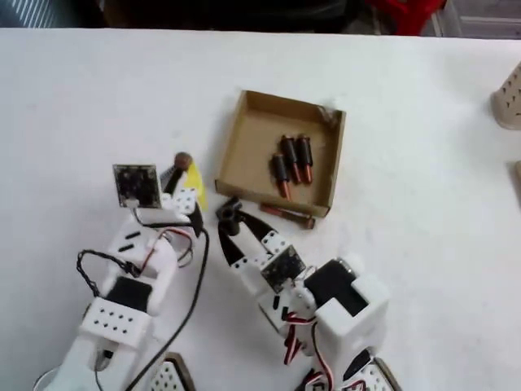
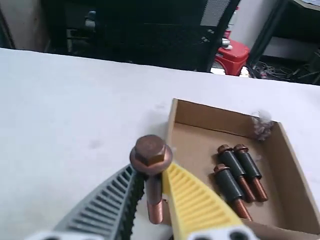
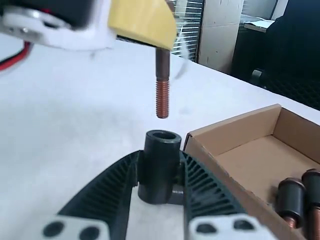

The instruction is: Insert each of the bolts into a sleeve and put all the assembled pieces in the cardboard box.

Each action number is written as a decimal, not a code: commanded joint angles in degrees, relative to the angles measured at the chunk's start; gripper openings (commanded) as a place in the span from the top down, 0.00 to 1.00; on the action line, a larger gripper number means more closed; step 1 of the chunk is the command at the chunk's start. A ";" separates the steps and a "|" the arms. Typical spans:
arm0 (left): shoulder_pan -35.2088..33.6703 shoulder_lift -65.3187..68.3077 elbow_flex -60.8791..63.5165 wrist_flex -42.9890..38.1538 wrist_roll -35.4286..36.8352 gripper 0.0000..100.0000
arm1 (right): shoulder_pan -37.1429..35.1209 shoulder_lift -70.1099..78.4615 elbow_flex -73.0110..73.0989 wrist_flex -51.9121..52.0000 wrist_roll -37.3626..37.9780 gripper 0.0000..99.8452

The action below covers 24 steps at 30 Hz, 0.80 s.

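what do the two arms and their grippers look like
Both arms are white plastic shells with black servo blocks. The left arm trails a looping black cable; the right arm carries red, white and black wires. The left gripper has one grey and one yellow ribbed finger; the right gripper has two black ribbed fingers.
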 commanded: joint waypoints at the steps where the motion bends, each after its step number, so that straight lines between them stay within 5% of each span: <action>1: 4.18 -1.80 -3.78 -0.18 0.18 0.98 | -0.04 -0.13 -0.44 0.04 -0.53 0.98; 13: 6.55 -1.80 -4.04 0.44 -4.84 0.98 | -0.13 -0.04 -0.35 0.04 -0.53 0.98; 20: 6.99 -9.19 -14.68 23.56 -4.57 0.98 | -0.13 -0.04 -0.35 0.04 -0.53 0.98; 24: 6.99 -12.44 -15.30 25.93 -4.48 0.98 | -0.13 -0.04 -0.35 0.04 -0.53 0.98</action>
